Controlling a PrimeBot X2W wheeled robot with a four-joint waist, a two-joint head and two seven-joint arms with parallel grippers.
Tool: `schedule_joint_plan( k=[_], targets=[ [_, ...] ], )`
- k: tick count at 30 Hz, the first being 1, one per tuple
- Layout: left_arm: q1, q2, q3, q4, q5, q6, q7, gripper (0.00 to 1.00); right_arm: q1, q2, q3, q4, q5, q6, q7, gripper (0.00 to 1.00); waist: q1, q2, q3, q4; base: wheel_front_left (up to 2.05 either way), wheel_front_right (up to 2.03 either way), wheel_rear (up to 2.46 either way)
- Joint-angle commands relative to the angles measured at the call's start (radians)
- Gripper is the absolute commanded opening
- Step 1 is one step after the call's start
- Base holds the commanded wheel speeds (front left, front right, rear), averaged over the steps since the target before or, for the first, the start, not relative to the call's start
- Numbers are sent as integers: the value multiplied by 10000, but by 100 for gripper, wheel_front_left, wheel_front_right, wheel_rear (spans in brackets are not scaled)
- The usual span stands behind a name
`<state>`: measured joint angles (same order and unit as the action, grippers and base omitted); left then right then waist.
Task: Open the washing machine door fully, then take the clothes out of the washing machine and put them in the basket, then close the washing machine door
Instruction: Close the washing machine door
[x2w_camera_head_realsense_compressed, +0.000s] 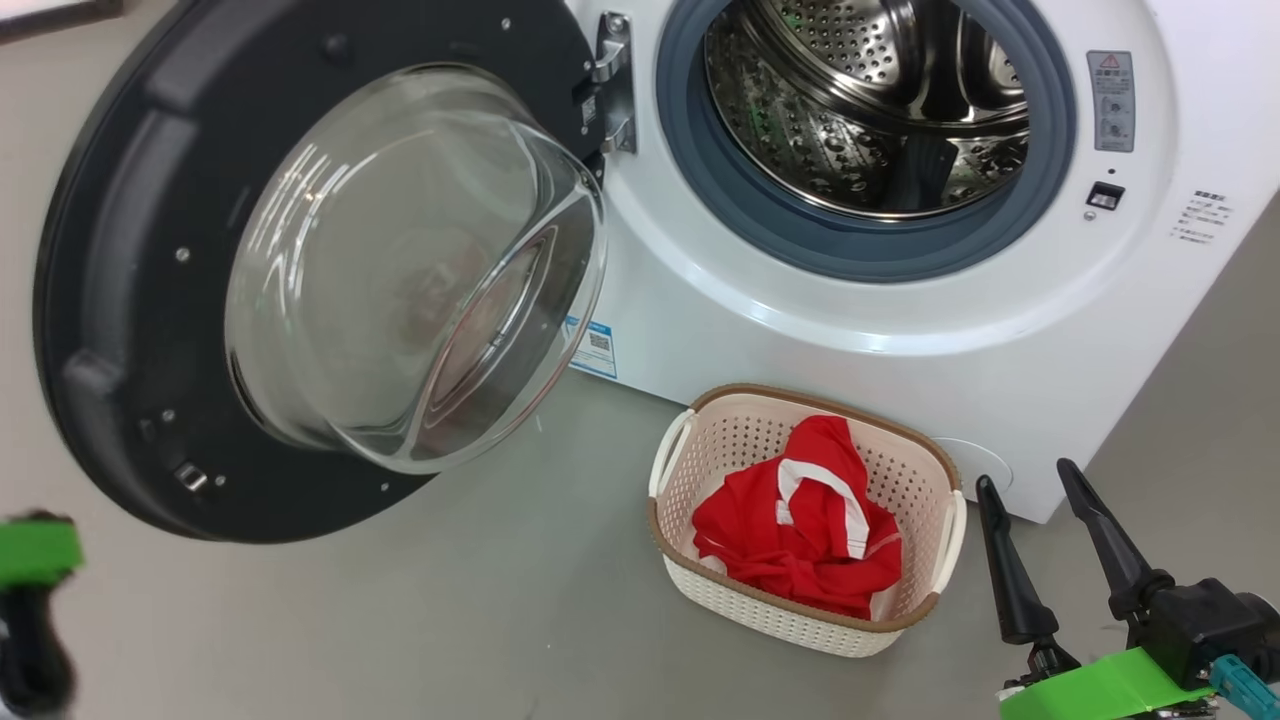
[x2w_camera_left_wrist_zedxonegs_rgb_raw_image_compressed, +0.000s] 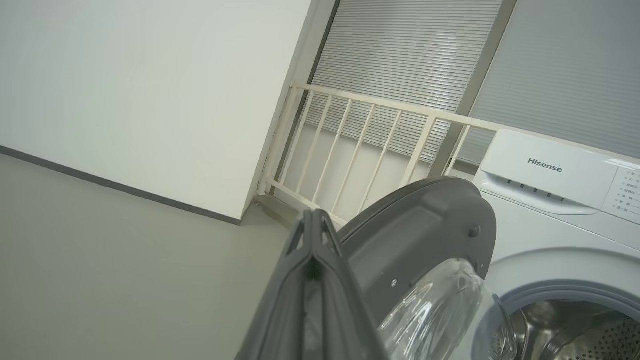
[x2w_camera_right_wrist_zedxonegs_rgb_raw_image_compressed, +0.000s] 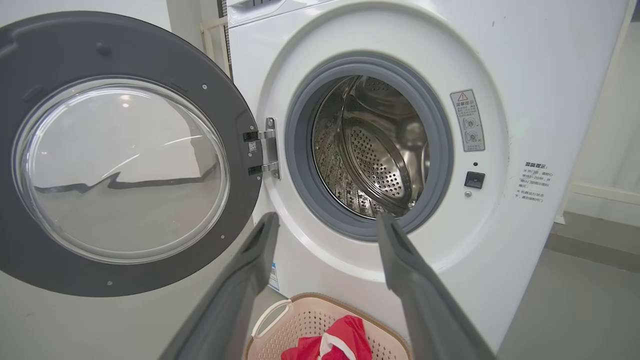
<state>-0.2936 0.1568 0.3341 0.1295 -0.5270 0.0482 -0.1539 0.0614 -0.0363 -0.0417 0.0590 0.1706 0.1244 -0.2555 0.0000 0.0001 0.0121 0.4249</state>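
Note:
The washing machine (x2w_camera_head_realsense_compressed: 900, 330) (x2w_camera_right_wrist_zedxonegs_rgb_raw_image_compressed: 500, 60) stands with its black door (x2w_camera_head_realsense_compressed: 110, 300) (x2w_camera_right_wrist_zedxonegs_rgb_raw_image_compressed: 125, 45) (x2w_camera_left_wrist_zedxonegs_rgb_raw_image_compressed: 425, 235) swung wide open to the left, glass bowl (x2w_camera_head_realsense_compressed: 420, 270) bulging out. Its steel drum (x2w_camera_head_realsense_compressed: 870, 110) (x2w_camera_right_wrist_zedxonegs_rgb_raw_image_compressed: 375, 150) shows no clothes inside. The red clothes (x2w_camera_head_realsense_compressed: 800, 525) (x2w_camera_right_wrist_zedxonegs_rgb_raw_image_compressed: 335, 342) lie in the cream basket (x2w_camera_head_realsense_compressed: 800, 620) (x2w_camera_right_wrist_zedxonegs_rgb_raw_image_compressed: 300, 320) on the floor below the opening. My right gripper (x2w_camera_head_realsense_compressed: 1030, 485) (x2w_camera_right_wrist_zedxonegs_rgb_raw_image_compressed: 327, 220) is open beside the basket's right end, nothing between its fingers. My left gripper (x2w_camera_left_wrist_zedxonegs_rgb_raw_image_compressed: 314, 216) is shut, its fingers pressed together, left of the door's edge.
Grey floor (x2w_camera_head_realsense_compressed: 400, 620) spreads around the basket. A white wall (x2w_camera_left_wrist_zedxonegs_rgb_raw_image_compressed: 125, 75) and a cream railing (x2w_camera_left_wrist_zedxonegs_rgb_raw_image_compressed: 360, 130) before window blinds stand behind the machine's left side. The open door takes up the space left of the washer.

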Motion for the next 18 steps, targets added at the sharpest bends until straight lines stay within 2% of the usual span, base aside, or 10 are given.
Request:
schedule_joint_plan(
  k=[1,5,8,12,15,18],
  targets=[
    [-676,505,477,41,-332,-105,240,0,-390,-139,263,-221,-107,63,-63,100,0,-1,-21,-91,0,0,0],
    [-1849,856,1075,1034,-1566,-41,1276,0,-378,-139,240,-212,-141,63,-63,100,0,-1,-83,-238,0,0,0],
    [-2838,944,1715,2083,-3010,106,2418,0,-316,-139,192,-225,-127,63,-63,100,0,-1,-119,-288,0,0,0],
    [-3914,1186,2421,3514,-4530,594,3970,0,-274,-139,239,-221,-126,63,-63,100,0,-1,-115,-383,0,0,0],
    [-4493,1402,2758,4341,-5223,993,4813,0,-260,-139,266,-221,-116,63,-63,100,0,-1,-104,-449,0,0,0],
    [-4781,1633,2876,4979,-5593,1063,5419,0,-251,-139,374,-191,-124,63,-63,100,0,-1,-157,-594,0,0,0]
  ],
)
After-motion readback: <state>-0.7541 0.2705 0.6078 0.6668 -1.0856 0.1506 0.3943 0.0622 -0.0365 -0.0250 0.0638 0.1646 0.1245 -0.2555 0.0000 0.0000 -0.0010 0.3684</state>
